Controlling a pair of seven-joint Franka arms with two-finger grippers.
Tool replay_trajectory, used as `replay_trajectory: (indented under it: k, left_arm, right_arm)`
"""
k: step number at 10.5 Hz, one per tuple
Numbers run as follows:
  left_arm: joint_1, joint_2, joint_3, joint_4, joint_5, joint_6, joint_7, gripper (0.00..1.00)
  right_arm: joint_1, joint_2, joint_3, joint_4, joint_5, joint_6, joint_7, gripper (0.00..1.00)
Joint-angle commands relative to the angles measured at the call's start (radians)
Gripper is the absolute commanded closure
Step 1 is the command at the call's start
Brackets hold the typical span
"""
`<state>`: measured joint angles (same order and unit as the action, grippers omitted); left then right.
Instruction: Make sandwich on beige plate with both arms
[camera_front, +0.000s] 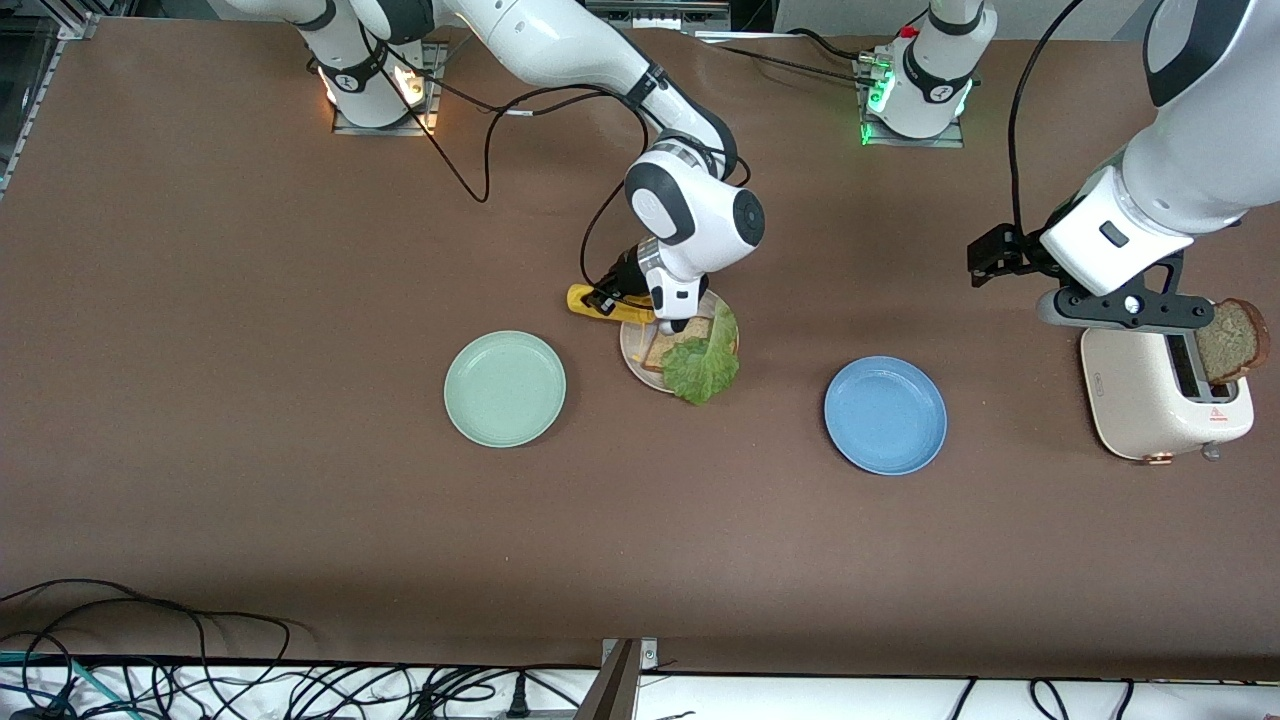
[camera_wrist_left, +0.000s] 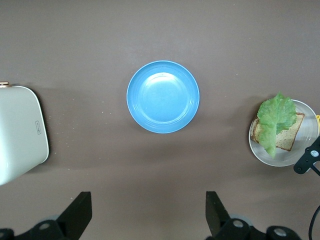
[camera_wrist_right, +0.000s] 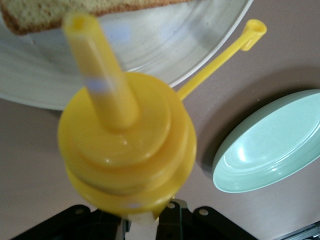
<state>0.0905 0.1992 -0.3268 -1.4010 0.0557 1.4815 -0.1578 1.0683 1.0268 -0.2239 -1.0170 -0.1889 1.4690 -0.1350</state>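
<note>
The beige plate (camera_front: 632, 350) lies mid-table with one brown bread slice (camera_front: 655, 352) on it. A green lettuce leaf (camera_front: 705, 362) lies on the slice and hangs over the rim. My right gripper (camera_front: 628, 300) is shut on a yellow squeeze bottle (camera_front: 592, 302), tipped on its side at the plate's edge. In the right wrist view its nozzle (camera_wrist_right: 100, 75) points over the plate (camera_wrist_right: 150, 45) near the bread (camera_wrist_right: 40, 12), cap off on its strap. My left gripper (camera_front: 1125, 312) hangs open and empty above the toaster (camera_front: 1150, 400). A second bread slice (camera_front: 1230, 342) stands in the toaster.
A mint-green plate (camera_front: 505, 388) lies toward the right arm's end and a blue plate (camera_front: 885, 414) between the beige plate and the toaster. The left wrist view shows the blue plate (camera_wrist_left: 163, 96), the toaster (camera_wrist_left: 20, 132) and the beige plate (camera_wrist_left: 307, 132). Cables run along the near edge.
</note>
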Motion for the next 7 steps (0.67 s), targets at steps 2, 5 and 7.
replay_trajectory:
  k: [2,5,7]
  left_arm:
    - [-0.006,-0.003,-0.001,0.01,0.026,-0.017,-0.011,0.0]
    - [-0.006,-0.003,-0.001,0.01,0.026,-0.017,-0.009,0.0]
    - [-0.006,-0.003,-0.001,0.01,0.026,-0.017,-0.009,0.0]
  right_arm:
    - [0.004,0.016,-0.011,0.046,-0.024,-0.119,-0.122,1.0]
    - [0.004,0.018,-0.006,0.046,-0.053,-0.141,-0.192,1.0]
    - [-0.004,0.009,-0.005,0.046,-0.052,-0.128,-0.192,1.0]
